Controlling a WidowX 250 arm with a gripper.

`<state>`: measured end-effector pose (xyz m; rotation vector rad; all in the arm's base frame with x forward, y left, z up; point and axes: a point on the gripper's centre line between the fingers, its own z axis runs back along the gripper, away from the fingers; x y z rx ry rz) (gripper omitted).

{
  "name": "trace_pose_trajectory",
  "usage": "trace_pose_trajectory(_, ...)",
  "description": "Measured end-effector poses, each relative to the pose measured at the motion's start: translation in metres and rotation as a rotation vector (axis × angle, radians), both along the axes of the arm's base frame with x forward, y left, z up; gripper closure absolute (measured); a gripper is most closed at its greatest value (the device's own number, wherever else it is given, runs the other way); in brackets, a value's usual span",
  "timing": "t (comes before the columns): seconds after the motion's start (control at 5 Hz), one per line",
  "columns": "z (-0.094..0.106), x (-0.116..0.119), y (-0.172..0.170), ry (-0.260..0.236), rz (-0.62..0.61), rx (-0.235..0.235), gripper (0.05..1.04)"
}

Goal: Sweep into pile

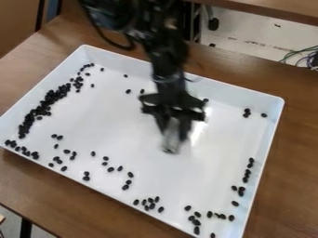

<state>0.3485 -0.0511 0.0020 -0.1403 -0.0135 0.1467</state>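
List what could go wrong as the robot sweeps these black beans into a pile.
Beans pressed along the tray's right wall might slip past a sweep. The dense cluster at left could scatter if the tool hits it hard. Stray beans near the front may get missed.

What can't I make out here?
All in the camera view:
- Grayish thing at the gripper's lower end: blurred, unidentifiable.
- White tray's far wall: partly hidden behind the arm.
- Tray's near corner: cut off by the bottom edge.
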Motion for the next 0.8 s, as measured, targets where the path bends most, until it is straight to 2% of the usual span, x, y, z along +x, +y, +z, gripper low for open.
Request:
trace_pose_trajectory(0.2,-0.002,0.013,0.026,0.005,0.011,0.008,0.725)
trace_pose_trajectory(0.4,-0.008,0.021,0.035,0.042,-0.002,0.027,0.725)
trace_pose_trajectory(0.8,-0.01,0.018,0.069,0.057,0.019,0.046,0.725)
